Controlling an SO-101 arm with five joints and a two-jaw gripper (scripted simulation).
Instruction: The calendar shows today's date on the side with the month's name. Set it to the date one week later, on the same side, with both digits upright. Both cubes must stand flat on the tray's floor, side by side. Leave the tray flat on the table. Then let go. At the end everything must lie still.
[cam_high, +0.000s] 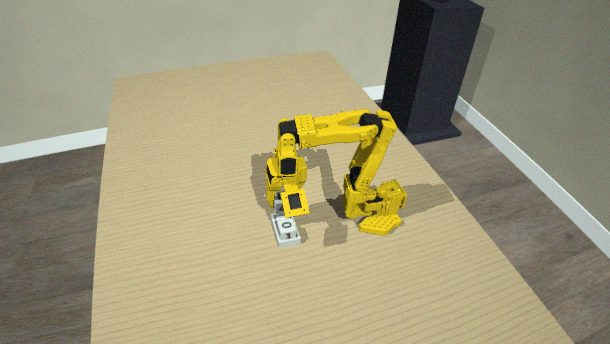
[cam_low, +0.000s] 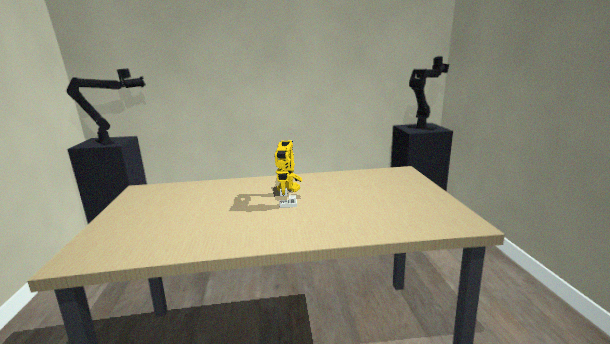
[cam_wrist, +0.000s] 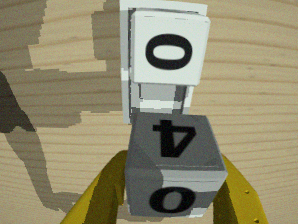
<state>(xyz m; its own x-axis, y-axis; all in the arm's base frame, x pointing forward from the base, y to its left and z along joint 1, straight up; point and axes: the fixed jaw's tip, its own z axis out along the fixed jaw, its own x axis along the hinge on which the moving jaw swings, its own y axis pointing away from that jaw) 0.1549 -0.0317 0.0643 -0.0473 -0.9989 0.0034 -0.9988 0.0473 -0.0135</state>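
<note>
The white tray (cam_high: 289, 244) (cam_low: 288, 205) (cam_wrist: 125, 62) rests on the table. A white cube (cam_high: 287, 228) (cam_wrist: 170, 75) sits in one half of it, with a 0 on top; the top view also shows a 1 on its side. The tray's other half is empty, its floor partly visible in the wrist view. My gripper (cam_high: 280, 204) (cam_wrist: 174, 156) is shut on the second cube (cam_wrist: 150, 162), beside and above the empty half. This cube shows a 4 lying sideways on one face and a 0 on the adjoining face. Its other faces are hidden.
The yellow arm's base (cam_high: 375, 200) stands on the table (cam_high: 190, 280) (cam_low: 350, 220), to the right of the tray in the top view. Dark pedestals (cam_high: 435, 70) (cam_low: 107, 170) stand beyond the table. The arm casts shadows around the tray.
</note>
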